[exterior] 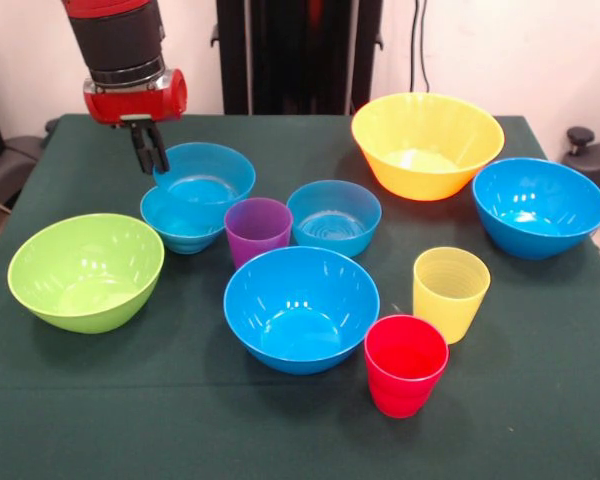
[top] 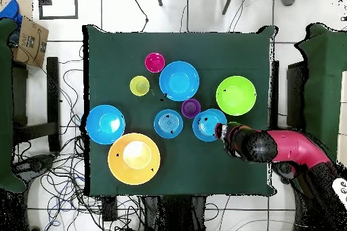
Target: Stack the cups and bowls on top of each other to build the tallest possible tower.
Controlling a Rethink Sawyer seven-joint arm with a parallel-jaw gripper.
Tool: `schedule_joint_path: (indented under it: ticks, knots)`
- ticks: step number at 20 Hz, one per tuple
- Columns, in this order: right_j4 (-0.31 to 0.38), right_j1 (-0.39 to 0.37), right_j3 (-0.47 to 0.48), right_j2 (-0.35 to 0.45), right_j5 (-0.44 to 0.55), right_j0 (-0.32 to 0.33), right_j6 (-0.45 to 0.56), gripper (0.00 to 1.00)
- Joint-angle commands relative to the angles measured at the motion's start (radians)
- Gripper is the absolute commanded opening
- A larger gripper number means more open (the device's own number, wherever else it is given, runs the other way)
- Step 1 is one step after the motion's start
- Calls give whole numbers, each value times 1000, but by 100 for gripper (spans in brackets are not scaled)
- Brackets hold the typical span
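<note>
My gripper (exterior: 149, 160) hangs at the back left, shut on the left rim of a small blue bowl (exterior: 205, 178) that rests tilted in a second small blue bowl (exterior: 178, 228). In the overhead view the gripper (top: 220, 131) is at the edge of this pair (top: 207, 124). A third small blue bowl (exterior: 333, 217) and a purple cup (exterior: 257, 228) stand beside them. A large blue bowl (exterior: 300, 308) sits in the middle front, a lime green bowl (exterior: 85, 270) at the left, a very large yellow bowl (exterior: 427, 145) and another large blue bowl (exterior: 538, 205) at the right.
A yellow cup (exterior: 450, 292) and a red cup (exterior: 405, 363) stand at the front right. All rest on the dark green table cloth (exterior: 130, 420). Chairs and cables surround the table (top: 257, 45) in the overhead view.
</note>
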State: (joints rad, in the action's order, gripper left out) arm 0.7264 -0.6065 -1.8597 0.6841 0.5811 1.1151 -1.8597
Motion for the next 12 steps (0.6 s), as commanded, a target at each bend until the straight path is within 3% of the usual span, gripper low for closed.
schedule_joint_path:
  ticks: [1,12]
  knots:
    - [117,19,37,9,9,-20,226,0]
    - [100,37,86,32,54,15,301,0]
